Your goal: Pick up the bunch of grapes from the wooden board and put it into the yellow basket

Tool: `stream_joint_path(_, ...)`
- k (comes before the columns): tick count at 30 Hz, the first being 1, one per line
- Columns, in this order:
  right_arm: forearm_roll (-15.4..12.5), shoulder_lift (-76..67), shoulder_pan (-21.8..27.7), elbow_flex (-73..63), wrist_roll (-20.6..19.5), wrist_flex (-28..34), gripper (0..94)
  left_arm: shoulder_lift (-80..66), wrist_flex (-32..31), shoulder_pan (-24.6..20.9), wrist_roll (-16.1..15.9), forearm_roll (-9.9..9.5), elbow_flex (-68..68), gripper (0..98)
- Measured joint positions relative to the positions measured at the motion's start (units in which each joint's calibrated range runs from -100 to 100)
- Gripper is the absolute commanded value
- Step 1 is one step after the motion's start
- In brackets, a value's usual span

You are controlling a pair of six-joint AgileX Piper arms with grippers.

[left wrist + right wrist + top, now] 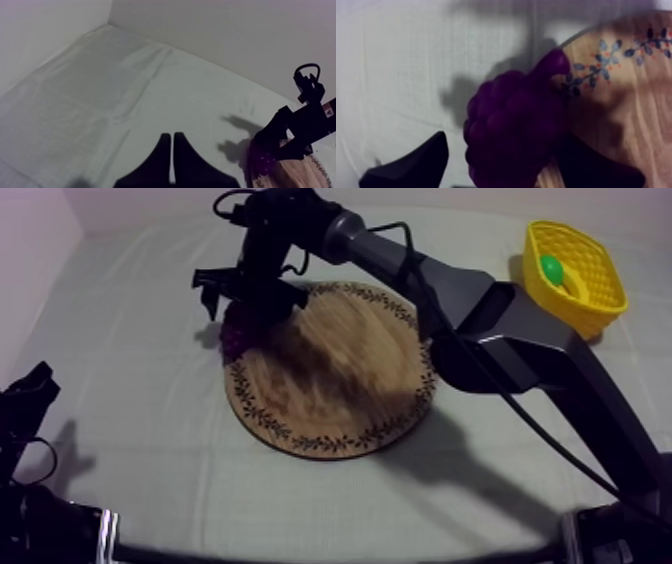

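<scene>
My right arm (500,318) lies across the board's (340,403) right edge, barring the straight way to the basket (603,288). I see open tabletop (130,398) left of the board and in front of it.

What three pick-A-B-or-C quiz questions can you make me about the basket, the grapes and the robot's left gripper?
1. What colour is the basket?
A yellow
B red
C blue

2. Where are the grapes?
A in the basket
B at the edge of the board
C on the floor

3. How are the fingers of the left gripper?
A together
B wide apart
C round a banana

Answers:
1 A: its walls are yellow.
2 B: they lie at the board's patterned rim.
3 A: the two fingers make one narrow wedge with nothing between them.
</scene>
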Motion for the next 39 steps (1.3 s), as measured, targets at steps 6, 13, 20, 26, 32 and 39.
stream_joint_path(6, 0.29, 0.00, -0.17, -0.36, 0.24, 0.08, 38.5, 0.00, 0.00, 0.00, 0.00, 0.00, 0.00, 0.0)
stream_joint_path(13, 0.87, -0.86, 0.16, 0.21, 0.52, 2.07, 25.6, 0.00, 0.00, 0.00, 0.00, 0.00, 0.00, 0.0)
stream_joint_path(20, 1.91, -3.32, 1.01, 0.82, 0.55, 2.99, 23.2, 0.00, 0.00, 0.00, 0.00, 0.00, 0.00, 0.0)
stream_joint_path(26, 2.39, -6.56, 2.32, 5.23, 1.42, 3.01, 23.3, 0.00, 0.00, 0.00, 0.00, 0.00, 0.00, 0.0)
stream_joint_path(32, 2.58, -12.69, 3.74, 14.64, 3.13, 2.13, 25.1, 0.00, 0.00, 0.00, 0.00, 0.00, 0.00, 0.0)
stream_joint_path(39, 3.28, -24.18, 5.97, 33.29, 5.66, -6.79, 26.8, 0.00, 0.00, 0.00, 0.00, 0.00, 0.00, 0.0)
